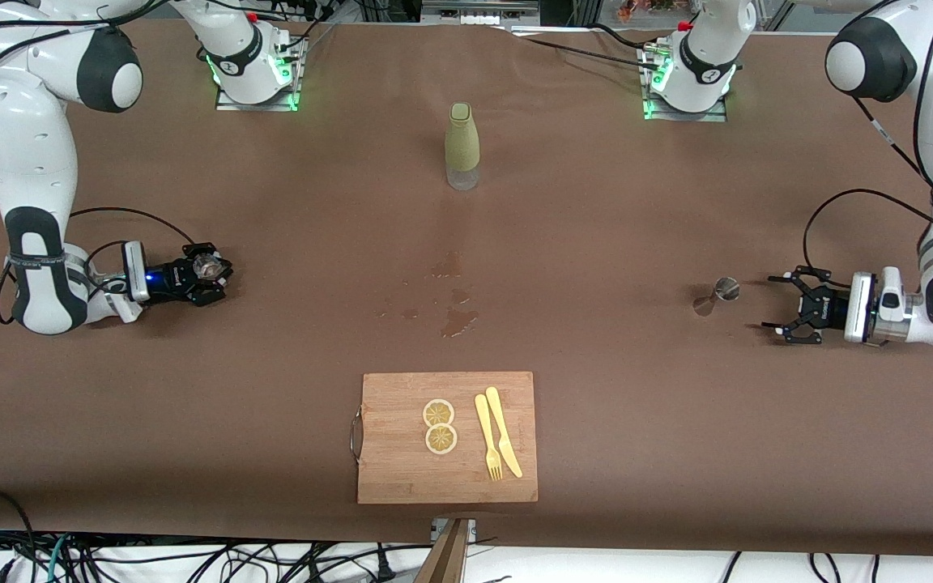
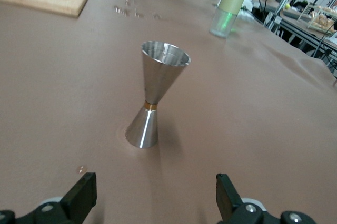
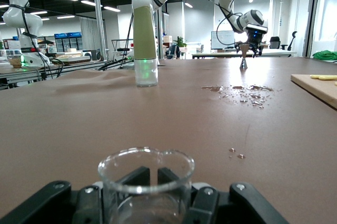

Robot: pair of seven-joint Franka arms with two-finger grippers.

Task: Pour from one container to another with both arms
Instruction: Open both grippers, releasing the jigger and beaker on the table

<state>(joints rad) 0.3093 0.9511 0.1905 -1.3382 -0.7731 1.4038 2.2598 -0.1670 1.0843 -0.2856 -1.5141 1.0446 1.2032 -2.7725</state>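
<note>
A small clear glass beaker (image 3: 146, 182) sits between the fingers of my right gripper (image 1: 209, 271), which is shut on it, low at the right arm's end of the table. The beaker (image 1: 207, 263) looks empty. A steel hourglass-shaped jigger (image 1: 722, 291) stands upright on the table at the left arm's end. My left gripper (image 1: 774, 304) is open just short of it, tilted down toward the table. In the left wrist view the jigger (image 2: 158, 98) stands ahead of the spread fingers (image 2: 84, 197), not touched. A bottle (image 1: 462, 146) with a green sleeve stands mid-table near the bases.
A wooden cutting board (image 1: 402, 478) lies near the front edge with two lemon slices (image 1: 440, 426), a yellow fork (image 1: 487, 437) and a knife (image 1: 504, 431). Spilled liquid (image 1: 454, 312) wets the brown table cover between board and bottle.
</note>
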